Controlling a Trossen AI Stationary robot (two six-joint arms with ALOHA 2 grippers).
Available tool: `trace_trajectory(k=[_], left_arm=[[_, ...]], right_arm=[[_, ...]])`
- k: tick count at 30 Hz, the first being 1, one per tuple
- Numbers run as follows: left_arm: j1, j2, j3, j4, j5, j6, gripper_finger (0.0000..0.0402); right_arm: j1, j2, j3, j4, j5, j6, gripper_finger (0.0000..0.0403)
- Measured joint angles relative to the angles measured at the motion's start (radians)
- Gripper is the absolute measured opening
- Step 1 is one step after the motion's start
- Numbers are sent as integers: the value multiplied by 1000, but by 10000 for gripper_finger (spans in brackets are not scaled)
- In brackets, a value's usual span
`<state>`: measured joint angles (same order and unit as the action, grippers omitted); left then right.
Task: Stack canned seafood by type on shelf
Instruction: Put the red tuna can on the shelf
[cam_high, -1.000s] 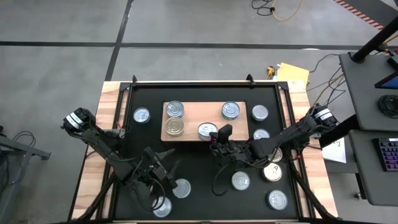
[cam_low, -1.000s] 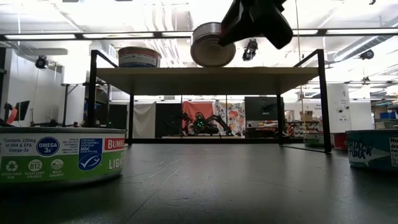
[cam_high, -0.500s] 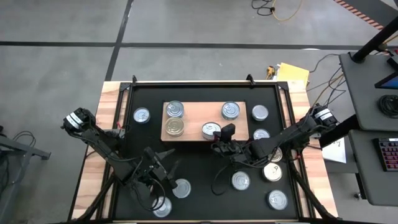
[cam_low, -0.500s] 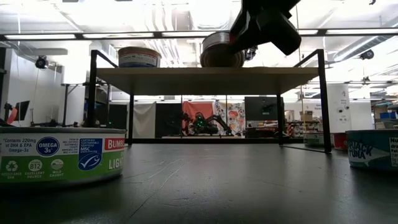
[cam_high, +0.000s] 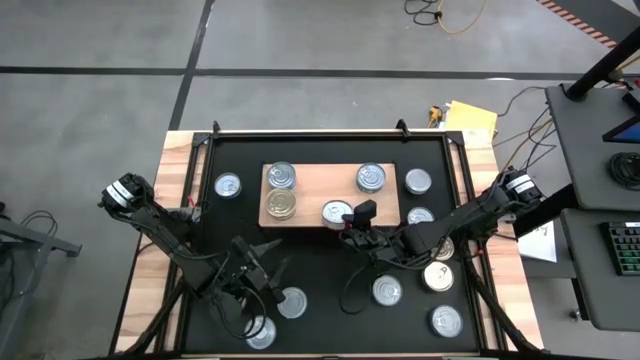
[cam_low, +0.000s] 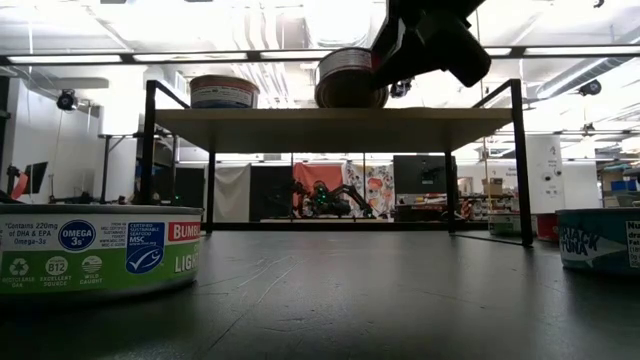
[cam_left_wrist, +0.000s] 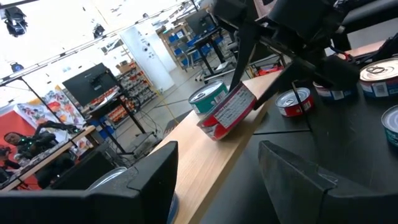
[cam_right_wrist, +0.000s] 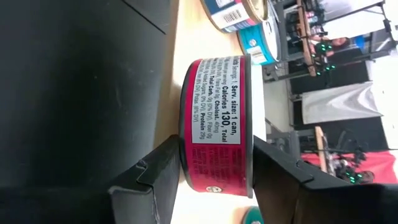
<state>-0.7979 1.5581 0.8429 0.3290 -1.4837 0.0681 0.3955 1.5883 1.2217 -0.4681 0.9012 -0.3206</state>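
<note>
The shelf (cam_high: 320, 188) is a light-wood board on black legs over the black mat. Two silver-lidded cans (cam_high: 281, 176) (cam_high: 371, 178) and a gold-lidded one (cam_high: 281, 204) rest on it. My right gripper (cam_high: 352, 224) reaches in from the table's right and is shut on a red-labelled can (cam_high: 337, 211) at the board's near edge, seen tilted in the low view (cam_low: 350, 80). My left gripper (cam_high: 268, 268) waits open over the mat near the table's near left, its fingers apart in its wrist view (cam_left_wrist: 217, 180). My right gripper pinches the red-labelled can (cam_right_wrist: 221, 124) between its two fingers, one finger (cam_right_wrist: 155, 174) on one flat end and the other (cam_right_wrist: 280, 171) on the opposite end. It comes slanting from the table's right. The can is tilted, its lower edge (cam_low: 345, 105) at the shelf top.
Several loose cans lie on the mat: left of the shelf (cam_high: 228, 185), right of it (cam_high: 418, 181) (cam_high: 420, 216), and along the near side (cam_high: 387, 290) (cam_high: 446, 321) (cam_high: 293, 302). In the low view, big cans stand close at left (cam_low: 100, 250) and right (cam_low: 600, 240).
My right gripper has come down and slightly toward the table's right with the can. The can, lifted above the shelf and steeply tipped a second ago, now sits lower and less tilted, its lower edge at the board. The gripper has stayed shut on it.
</note>
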Motion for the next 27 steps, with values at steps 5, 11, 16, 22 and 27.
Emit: trace_trajectory(k=[5,11,16,22,27], left_arm=[[0,0,0,-1,0,0,207],[0,0,0,-1,0,0,207],[0,0,0,-1,1,0,207],[0,0,0,-1,1,-1,207],[0,0,0,-1,1,-4,207]], right_arm=[[0,0,0,1,-15,23,165],[-2,0,0,1,-11,88,161],[-2,0,0,1,-13,110,173],[-10,0,0,1,-15,127,193],[-25,0,0,1,-21,158,207]])
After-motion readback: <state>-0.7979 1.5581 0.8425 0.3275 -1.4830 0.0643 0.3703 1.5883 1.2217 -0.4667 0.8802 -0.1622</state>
